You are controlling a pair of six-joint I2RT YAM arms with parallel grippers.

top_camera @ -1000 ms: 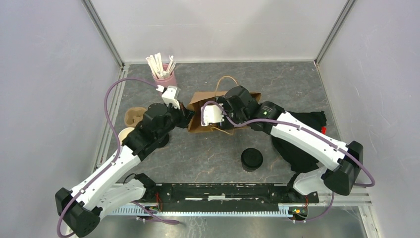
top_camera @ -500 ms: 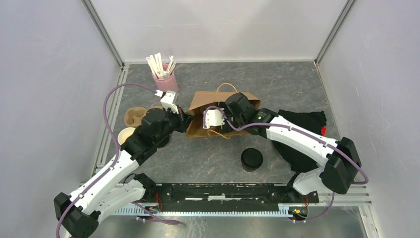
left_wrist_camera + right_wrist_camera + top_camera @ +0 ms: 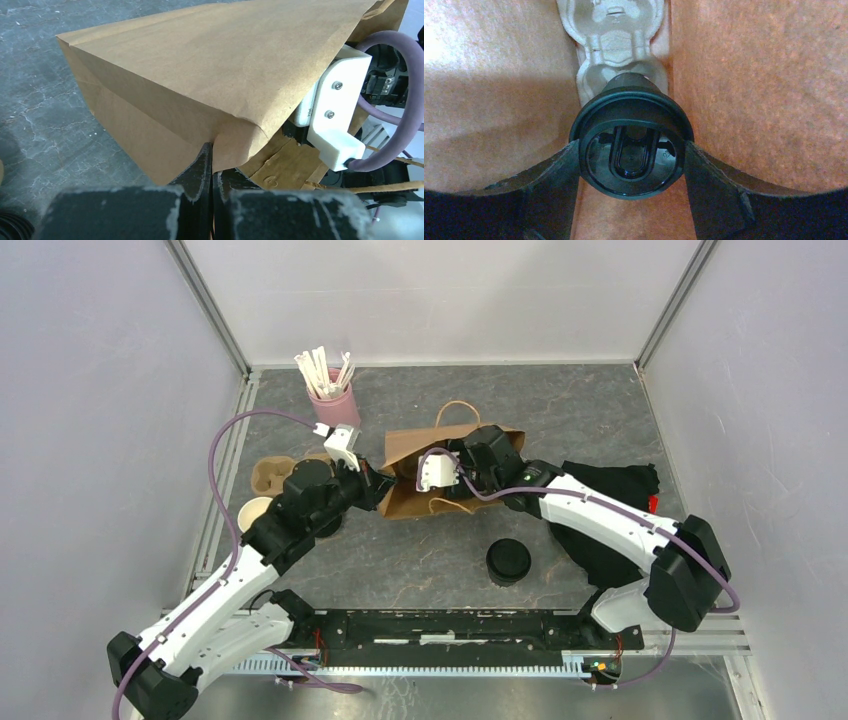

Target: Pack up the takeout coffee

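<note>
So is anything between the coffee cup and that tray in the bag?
Nothing visible. The right gripper holds the lidded cup inside the bag, its base right at the tray; the bag's walls stand aside.

Matt kraft paper, glossy black plastic, rough pulp, stone-look tabletop.
paper bag (image 3: 190, 75): brown kraft, matt, fibrous, creased at folds. coffee cup (image 3: 631, 84) inside it: dark, matt wall; lid (image 3: 631, 142) smooth glossy black plastic. pulp tray (image 3: 616, 30) far end of bag: pale moulded fibre, rough. right gripper (image 3: 631, 150) fingers (image 3: 549, 185): black, matt, scuffed. camera mount (image 3: 335, 110): smooth white plastic, metal screws. cable (image 3: 395, 50): purple, smooth, rubbery. table (image 3: 420, 550): dark grey, mottled, matt. black cloth (image 3: 610, 510) on right: matt.
</note>
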